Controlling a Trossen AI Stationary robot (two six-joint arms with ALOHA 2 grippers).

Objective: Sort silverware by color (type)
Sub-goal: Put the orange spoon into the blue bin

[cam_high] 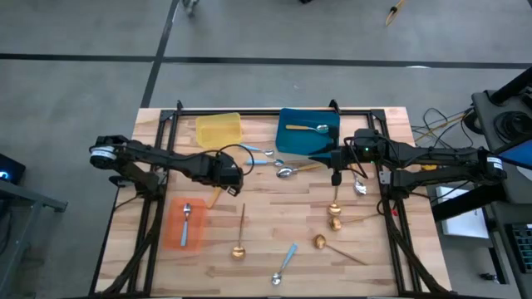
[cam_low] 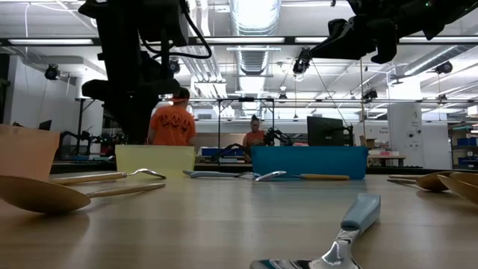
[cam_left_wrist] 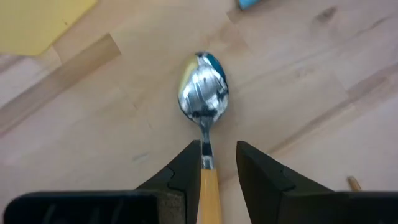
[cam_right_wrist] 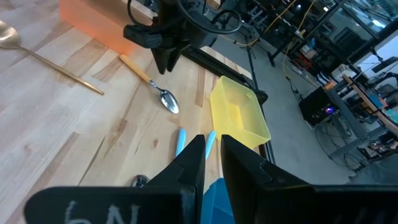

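Note:
An orange-handled spoon (cam_right_wrist: 155, 84) lies flat on the wooden table in front of the yellow tray (cam_high: 219, 129); its silver bowl (cam_left_wrist: 203, 93) shows in the left wrist view. My left gripper (cam_left_wrist: 217, 149) points down just over it, slightly open, its fingers above the handle (cam_left_wrist: 207, 183) near the neck. In the high view the gripper (cam_high: 231, 184) covers the bowl, and only the handle end (cam_high: 216, 198) shows. My right gripper (cam_right_wrist: 212, 140) hovers near the blue tray (cam_high: 307, 133), pointing toward the table's left, with a narrow gap between its fingers and nothing in it. My left gripper has the spoon's handle (cam_left_wrist: 207, 183) below its fingers, which come from above across the handle. The handle lies on the table below both fingers. Neither finger touches it. The spoon rests on the table.
The orange tray (cam_high: 187, 224) at the near left holds a blue-handled spoon. The blue tray holds an orange-handled one. Gold spoons (cam_high: 334, 208) and a blue-handled spoon (cam_high: 285, 264) lie on the near half. More spoons (cam_high: 287, 172) lie between the trays. People stand beyond the table.

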